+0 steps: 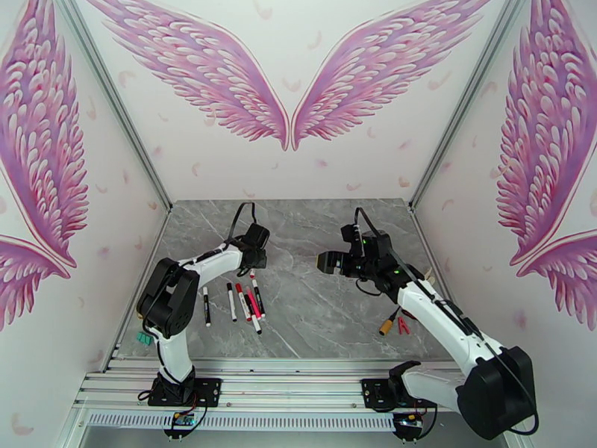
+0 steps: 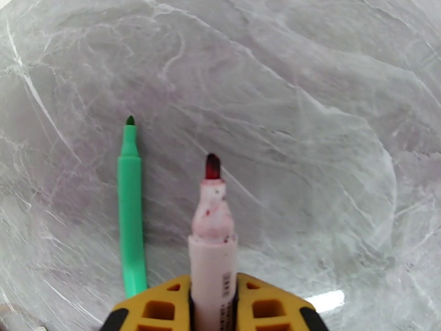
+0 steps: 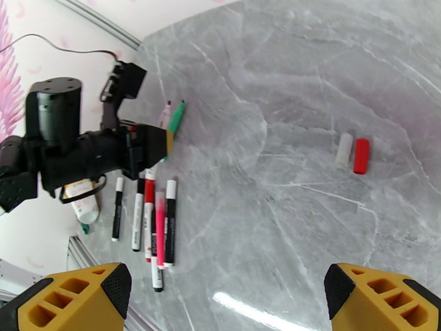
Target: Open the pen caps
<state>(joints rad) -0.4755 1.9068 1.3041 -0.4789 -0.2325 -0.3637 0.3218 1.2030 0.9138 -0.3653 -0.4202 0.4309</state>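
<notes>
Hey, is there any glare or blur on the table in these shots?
Right wrist view: a bright white streak of glare on the table near the bottom edge; left wrist view: a smaller glare patch at lower right, the held pen slightly soft; top view: even light, no glare.

Grey marble-veined table (image 2: 308, 106). Green pen (image 2: 131, 216); next to it white pen (image 2: 212, 255), dark-red tip. Red cap (image 3: 361, 155) + whitish cap (image 3: 343, 149). Walls (image 1: 298, 166) white w/ pink wings.

A row of pens (image 3: 149, 216) is lying on the desk (image 1: 313, 308) near its front left. The left gripper (image 2: 214, 291) is clamping a pen (image 2: 212, 249) above the desk, with a second pen (image 2: 131, 216) lying just beside it. Two caps (image 3: 361, 155) are lying side by side, well apart from the row.
</notes>
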